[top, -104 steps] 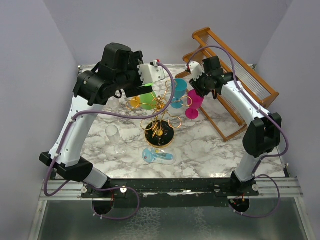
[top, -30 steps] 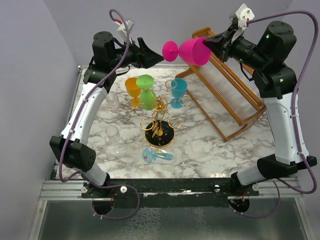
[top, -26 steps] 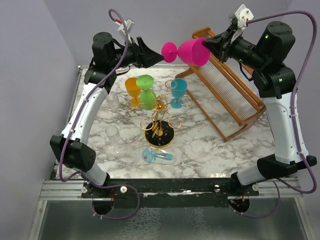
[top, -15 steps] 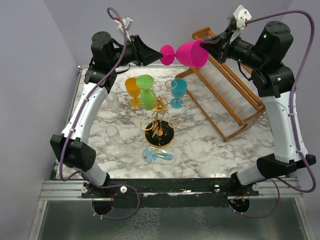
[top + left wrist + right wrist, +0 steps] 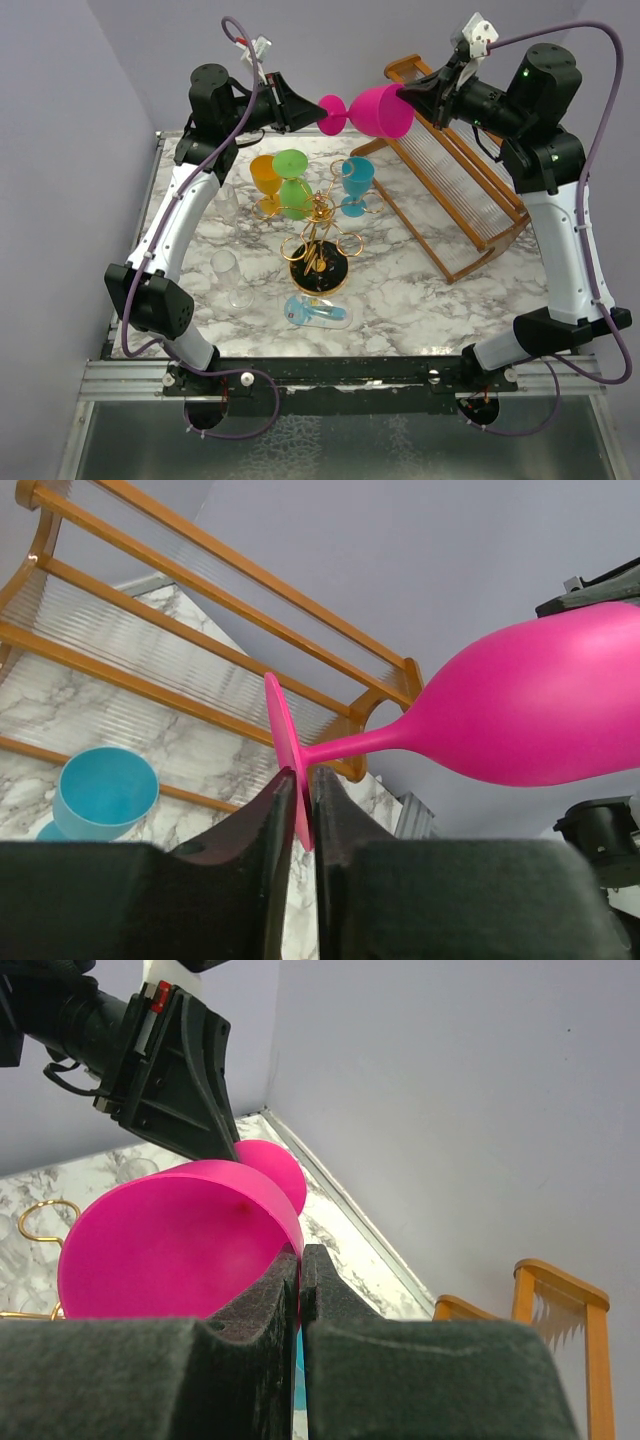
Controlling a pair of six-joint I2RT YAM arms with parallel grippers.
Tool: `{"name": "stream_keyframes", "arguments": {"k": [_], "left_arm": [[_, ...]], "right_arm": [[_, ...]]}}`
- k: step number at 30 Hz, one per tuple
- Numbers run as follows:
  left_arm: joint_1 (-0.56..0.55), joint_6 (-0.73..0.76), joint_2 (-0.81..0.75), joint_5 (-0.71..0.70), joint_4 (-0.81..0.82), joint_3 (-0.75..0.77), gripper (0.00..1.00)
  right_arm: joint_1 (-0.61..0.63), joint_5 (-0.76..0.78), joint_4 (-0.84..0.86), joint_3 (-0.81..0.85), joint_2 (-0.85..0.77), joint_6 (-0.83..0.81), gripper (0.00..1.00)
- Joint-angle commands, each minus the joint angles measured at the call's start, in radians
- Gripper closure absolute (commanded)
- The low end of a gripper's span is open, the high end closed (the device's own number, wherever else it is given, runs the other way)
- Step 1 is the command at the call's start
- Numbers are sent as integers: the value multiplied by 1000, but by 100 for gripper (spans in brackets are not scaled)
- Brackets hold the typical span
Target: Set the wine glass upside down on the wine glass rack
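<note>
Table (image 5: 400, 290): nothing on it has moved. Wooden slatted rack (image 5: 470, 170) sits at the far right corner. It's not the target.

Both arms are raised over the far edge and meet in mid-air.

Wine glass rack (image 5: 320, 235), the gold wire tree on a black base, stands mid-table. Orange (image 5: 265, 175), green (image 5: 292, 165) and teal (image 5: 356, 175) glasses are bunched at its far side. The near loops look free.

Wine glass (image 5: 378, 110), the pink one, is held aloft above the far edge and well clear of the rack. Its long axis is near horizontal, running left to right. The foot points at the left arm, the open mouth at the right arm. It's on its side, not inverted yet.

What changed: a second ago the left gripper (image 5: 312, 110) stood wide open just short of the foot. Now its jaws have closed onto the foot disc edge, which sits pinched between them (image 5: 300, 780) in the wrist view. The right gripper (image 5: 300, 1255) stays clamped on the bowl rim, with the wall between its fingers.

So you're mid-handover, with both claws on the glass. My read is that the right one has to let go next. After that the left one needs to swing the bowl downward before going to a free loop. An edge pinch on the foot looks thin, so watch for the glass pivoting.
</note>
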Motion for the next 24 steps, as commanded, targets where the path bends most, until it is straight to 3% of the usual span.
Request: {"name": "stream_keyframes", "arguments": {"k": [1,2,7,12,18,24], "left_arm": [[-5,13,7,19,6,26,93],[-5,23,7,15,-3,32,100],[1,112,-8,-35,-89,71,100],[43,151,-25,-82,-146,103,100],[109,268,-31,-137,-235,201,100],[125,582,-85,-356,-380,309,100]], "right_arm": [[-4,-6,41,-16,-2,0,99],[-4,0,41,-22,-5,-7,99],[-4,53,29,-56,-27,-51,95],[-4,89,2,-78,-47,-90,69],[-4,104,-39,-68,-73,-118,31],[-4,129,-81,-72,-102,-153,19]]}}
